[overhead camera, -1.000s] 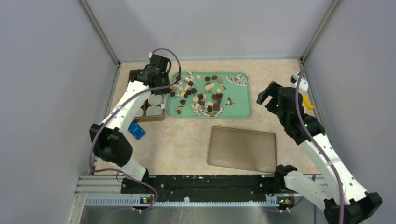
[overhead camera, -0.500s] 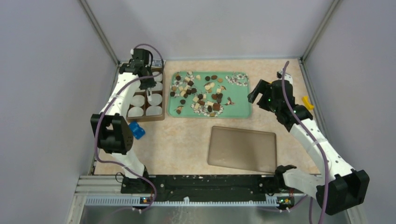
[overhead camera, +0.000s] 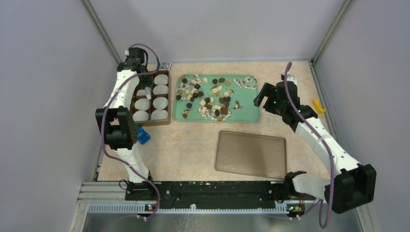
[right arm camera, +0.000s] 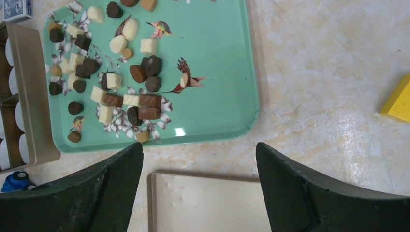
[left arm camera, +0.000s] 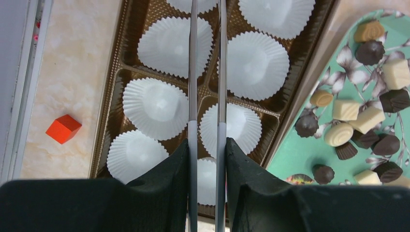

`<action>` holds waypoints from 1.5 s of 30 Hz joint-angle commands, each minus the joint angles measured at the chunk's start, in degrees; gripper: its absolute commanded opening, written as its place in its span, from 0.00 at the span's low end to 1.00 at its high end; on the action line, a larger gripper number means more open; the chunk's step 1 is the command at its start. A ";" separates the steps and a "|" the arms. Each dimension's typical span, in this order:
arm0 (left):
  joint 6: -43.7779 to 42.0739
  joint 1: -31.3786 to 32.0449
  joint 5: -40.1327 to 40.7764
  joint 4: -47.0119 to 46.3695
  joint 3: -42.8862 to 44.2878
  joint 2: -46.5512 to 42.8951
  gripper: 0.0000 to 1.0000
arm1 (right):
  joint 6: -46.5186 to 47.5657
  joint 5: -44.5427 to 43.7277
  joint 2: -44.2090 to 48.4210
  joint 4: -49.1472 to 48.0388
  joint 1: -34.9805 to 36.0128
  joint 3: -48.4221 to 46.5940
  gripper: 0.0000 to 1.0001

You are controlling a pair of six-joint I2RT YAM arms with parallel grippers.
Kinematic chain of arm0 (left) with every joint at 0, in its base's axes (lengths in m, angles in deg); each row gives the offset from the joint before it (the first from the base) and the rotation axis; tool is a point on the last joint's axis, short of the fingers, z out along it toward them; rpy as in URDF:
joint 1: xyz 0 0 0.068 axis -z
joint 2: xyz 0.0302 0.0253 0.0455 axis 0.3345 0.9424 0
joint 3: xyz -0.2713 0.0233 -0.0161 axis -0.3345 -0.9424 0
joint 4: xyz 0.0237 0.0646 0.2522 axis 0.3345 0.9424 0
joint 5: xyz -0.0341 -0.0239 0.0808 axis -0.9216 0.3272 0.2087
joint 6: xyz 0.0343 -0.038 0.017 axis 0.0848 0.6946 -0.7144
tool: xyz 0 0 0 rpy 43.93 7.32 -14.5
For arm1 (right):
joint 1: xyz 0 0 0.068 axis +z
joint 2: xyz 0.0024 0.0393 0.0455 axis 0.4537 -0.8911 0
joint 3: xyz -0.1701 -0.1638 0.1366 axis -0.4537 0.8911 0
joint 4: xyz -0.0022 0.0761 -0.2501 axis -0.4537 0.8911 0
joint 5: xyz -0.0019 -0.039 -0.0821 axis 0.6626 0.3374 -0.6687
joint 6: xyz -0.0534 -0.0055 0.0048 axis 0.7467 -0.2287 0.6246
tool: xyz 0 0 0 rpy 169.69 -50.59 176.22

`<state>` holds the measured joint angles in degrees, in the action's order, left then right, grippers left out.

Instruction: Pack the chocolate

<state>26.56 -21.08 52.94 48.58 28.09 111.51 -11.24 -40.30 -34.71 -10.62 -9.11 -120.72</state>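
Top external view: chocolate (overhead camera: 208, 101) (dark brown rounds, cream squares) lies scattered over the left and middle of a mint-green rectangular tray (overhead camera: 247, 105) with a flower-and-bird print. The tray sits at the far middle of the beige marbled table (overhead camera: 193, 145). Just left of the tray, a brown moulded plastic box (overhead camera: 154, 122) holds white fluted paper cups (overhead camera: 161, 90) in two columns. A flat bronze rectangular lid (overhead camera: 251, 154) lies on the near side of the tray, apart from it. Small blue block (overhead camera: 141, 136) by the box's near-left corner; small yellow block (overhead camera: 316, 105) by the right wall.

Left wrist view: left gripper (left arm camera: 207, 72) hangs above the box. Its two thin grey fingers (left arm camera: 193, 72) run parallel with a narrow gap, and paper cups show through the gap. The fingertips run off the top edge of the picture, so cannot tell whether they pinch anything. An orange-red cube (left arm camera: 63, 128) sits on the table left of the box. Pieces at the tray's left edge show at right.

Right wrist view: right gripper (right arm camera: 198, 147) hovers with jaws spread wide, nothing between them. Below it are the tray's near-right corner, bare table and the far edge of the lid. All chocolate in view is on the tray.
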 commanded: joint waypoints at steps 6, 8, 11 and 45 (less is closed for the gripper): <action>-0.02 -2.54 -0.26 -3.76 4.67 3.73 0.26 | 0.55 0.95 -1.84 -2.82 -0.46 -1.90 0.84; 0.00 -2.50 -0.96 -4.07 4.48 4.16 0.27 | 0.37 1.00 -1.94 -2.81 -0.43 -1.91 0.84; 0.01 -2.53 -1.25 -4.54 4.51 4.90 0.28 | 0.15 0.76 -1.90 -2.98 -0.48 -1.77 0.84; -5.06 -0.45 -9.51 -2.91 -3.68 -15.18 0.13 | -1.22 3.05 2.49 -1.52 -0.40 0.27 0.82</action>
<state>24.66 -23.05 46.58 46.79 27.04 104.69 -11.65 -38.09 -36.15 -11.10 -9.14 -120.72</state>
